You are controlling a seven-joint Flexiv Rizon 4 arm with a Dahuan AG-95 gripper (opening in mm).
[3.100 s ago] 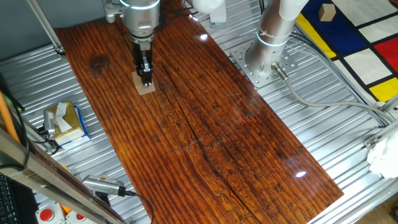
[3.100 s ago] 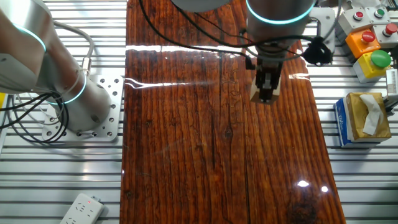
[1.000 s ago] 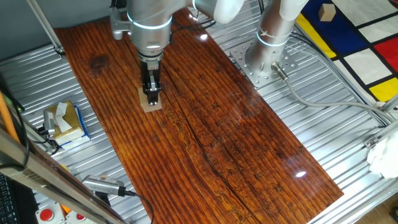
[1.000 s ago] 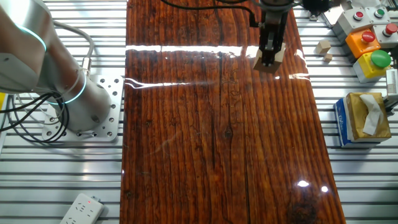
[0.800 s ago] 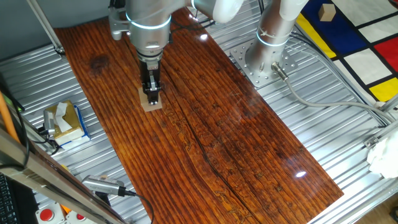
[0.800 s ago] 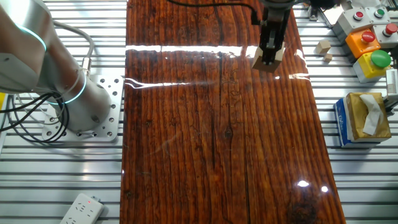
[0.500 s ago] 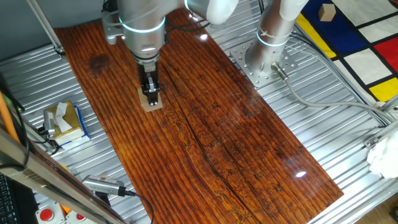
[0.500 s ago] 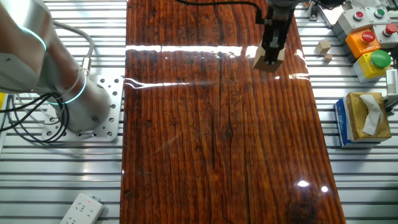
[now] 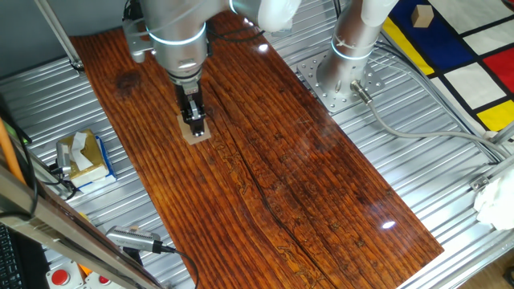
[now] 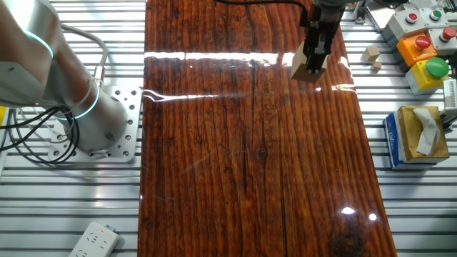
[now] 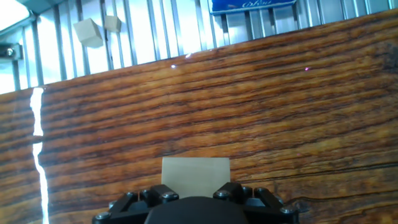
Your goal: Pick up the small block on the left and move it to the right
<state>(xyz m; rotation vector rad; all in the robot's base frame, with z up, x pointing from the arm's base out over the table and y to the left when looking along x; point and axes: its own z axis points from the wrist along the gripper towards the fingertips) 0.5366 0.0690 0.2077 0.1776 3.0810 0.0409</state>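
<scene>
The gripper (image 9: 193,122) is closed on the small block (image 9: 195,133), with one black finger on each side of it and the tan wood sticking out below the fingertips. In one fixed view the block sits near the left edge of the dark striped wooden board (image 9: 273,168), roughly level with the tissue box (image 9: 83,156) that's off on the metal slats. I honestly can't tell from these angles whether the block is resting on the board or is held above it.

From the other fixed view, the gripper (image 10: 313,57) comes in from the top of the frame and the block (image 10: 308,71) is at the far end of the board (image 10: 243,157), close to its right-hand edge. There's a bright glare streak running across the wood right by it.

The hand view looks straight down the fingers: the block (image 11: 195,170) shows as a pale square at the bottom centre, tucked up against the black gripper body (image 11: 195,205), with wood grain filling most of the frame.

Other stuff around: two little wooden cubes (image 10: 371,56) on the slats past the board, a button box (image 10: 424,44) with red and green buttons, a power strip (image 10: 94,239) in the bottom corner, and the arm's silver base (image 9: 344,76) bolted down beside the board. A colourful mat (image 9: 462,56) with another tan block (image 9: 420,15) on it sits off to the side.
</scene>
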